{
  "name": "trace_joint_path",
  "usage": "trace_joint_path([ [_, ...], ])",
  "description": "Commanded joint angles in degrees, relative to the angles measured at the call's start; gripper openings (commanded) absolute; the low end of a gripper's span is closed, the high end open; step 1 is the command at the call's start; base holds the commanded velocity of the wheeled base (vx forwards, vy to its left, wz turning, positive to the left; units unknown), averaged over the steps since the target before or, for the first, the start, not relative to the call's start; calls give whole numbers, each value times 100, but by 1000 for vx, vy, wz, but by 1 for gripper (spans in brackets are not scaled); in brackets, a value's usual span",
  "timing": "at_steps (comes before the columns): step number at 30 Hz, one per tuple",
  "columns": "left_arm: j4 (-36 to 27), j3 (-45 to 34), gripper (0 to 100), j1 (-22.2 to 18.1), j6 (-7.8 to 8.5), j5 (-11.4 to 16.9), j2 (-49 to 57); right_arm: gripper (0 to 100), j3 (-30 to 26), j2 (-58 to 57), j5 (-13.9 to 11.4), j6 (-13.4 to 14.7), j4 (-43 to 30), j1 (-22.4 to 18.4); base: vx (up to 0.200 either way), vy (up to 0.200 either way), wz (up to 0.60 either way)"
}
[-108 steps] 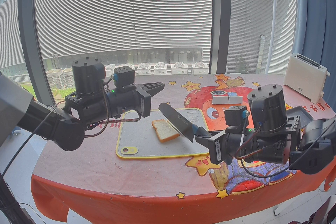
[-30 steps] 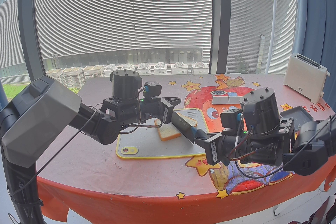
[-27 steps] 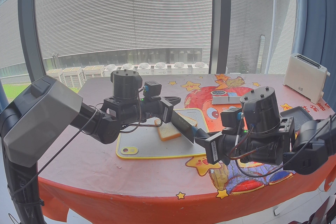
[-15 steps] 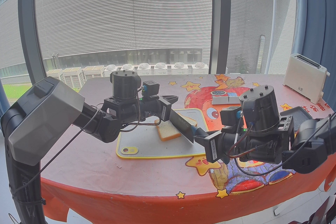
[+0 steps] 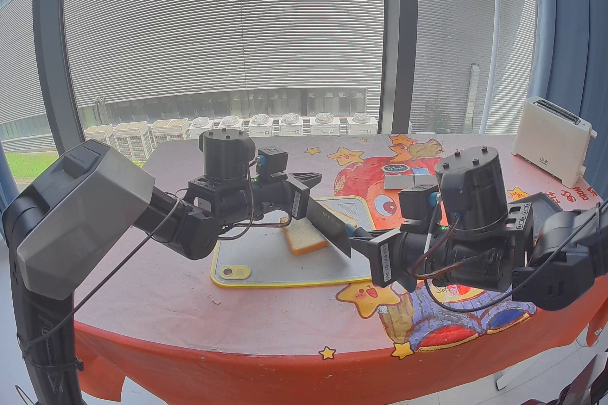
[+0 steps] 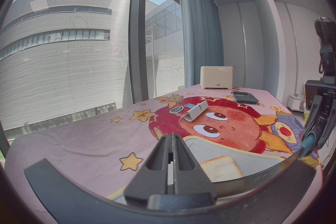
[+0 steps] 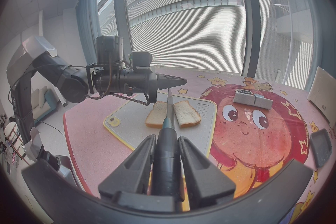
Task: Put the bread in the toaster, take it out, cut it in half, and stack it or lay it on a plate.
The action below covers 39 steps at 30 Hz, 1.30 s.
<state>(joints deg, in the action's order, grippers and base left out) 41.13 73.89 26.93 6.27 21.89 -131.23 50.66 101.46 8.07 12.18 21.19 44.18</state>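
The right gripper (image 7: pixel 166 140) has its fingers (image 7: pixel 138 172) clamped on the black handle of the knife (image 7: pixel 169 104). The blade runs between one bread piece (image 7: pixel 157 114) and the other bread piece (image 7: pixel 186 113). Both lie flat on the cutting board (image 5: pixel 266 264) at the centre of the worktop (image 5: pixel 190 305).

The left gripper (image 6: pixel 171 140) has its fingers (image 6: pixel 157 165) pressed together on nothing. It hangs above the board's 12 o'clock edge, pointing toward 3 o'clock, just above the knife tip. I cannot tell whether they touch.

From the board, a grey box (image 5: pixel 411 180) lies at 1 o'clock. The toaster (image 5: pixel 553 139) stands at 2 o'clock on the worktop edge. A dark tray (image 5: pixel 550 202) sits at 3 o'clock, partly behind the right arm.
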Motion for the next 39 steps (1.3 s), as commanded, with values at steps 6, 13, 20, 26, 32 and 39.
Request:
trace_joint_path([
  [6,-53,-226,0,234,6,25,133,0,-57,-179,-7,48,-88,3,0,0,0],
  [13,-44,-199,0,137,6,8,124,0,-109,-12,2,21,-18,3,0,0,0],
  [20,-44,-182,0,111,6,8,133,0,-118,-162,2,21,-9,38,0,0,0],
  [26,-44,-138,0,111,6,8,124,0,-101,-162,10,21,-1,3,0,0,0],
  [32,-44,-120,0,120,6,8,98,0,-83,-179,10,21,8,3,0,0,0],
  [39,35,-138,0,102,-3,17,247,0,-197,-364,19,-14,-9,108,0,0,0],
])
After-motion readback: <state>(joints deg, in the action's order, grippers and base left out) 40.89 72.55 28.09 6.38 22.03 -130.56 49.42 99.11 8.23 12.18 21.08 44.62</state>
